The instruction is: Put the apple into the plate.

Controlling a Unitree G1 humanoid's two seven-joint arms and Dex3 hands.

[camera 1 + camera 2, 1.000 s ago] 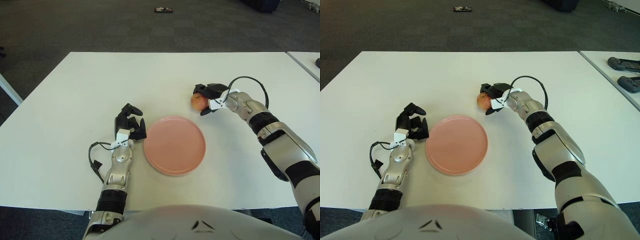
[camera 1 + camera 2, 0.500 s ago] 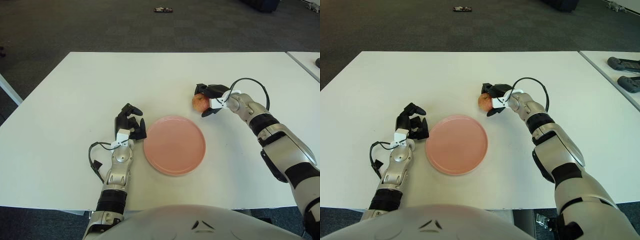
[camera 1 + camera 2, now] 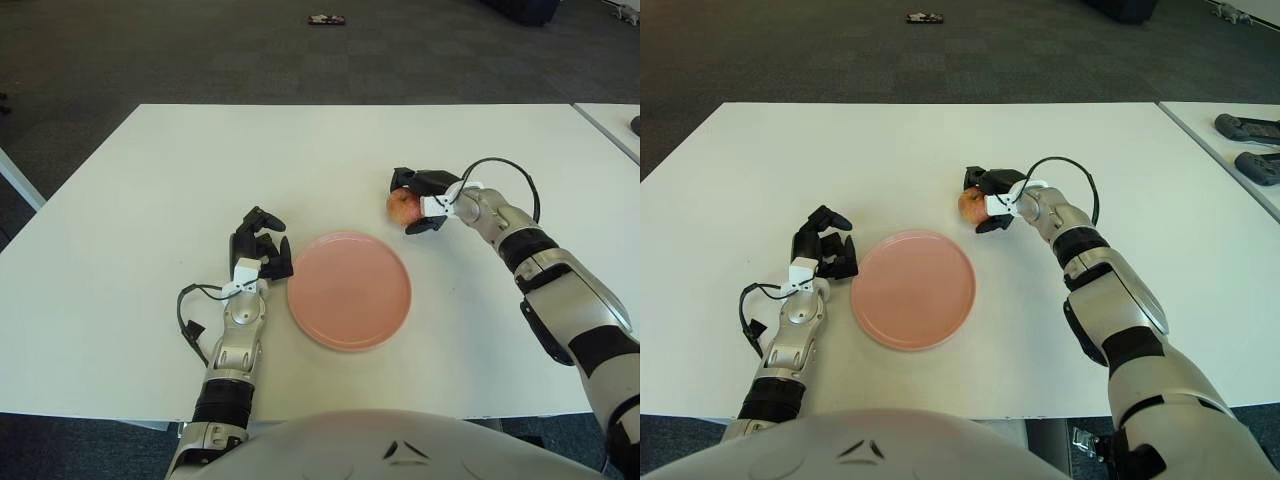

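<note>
We had the right hand [image 3: 424, 200] closed round the apple [image 3: 401, 206], black fingers [image 3: 411, 181] over its top and far side, thumb below. The apple was beyond the pink plate [image 3: 349, 290], near its far-right rim but not over it; whether it touched the white table [image 3: 150, 180] we could not tell. The left hand [image 3: 259, 247] showed just left of the plate, fingers curled, holding nothing.

We judged the apple as firm, round, fairly light, w/ smooth waxy skin, so it may roll or slip in a 3-finger grip. Best hold is across the widest part, approx. the middle, w/ moderate squeeze, as hard pressing could bruise it.
</note>
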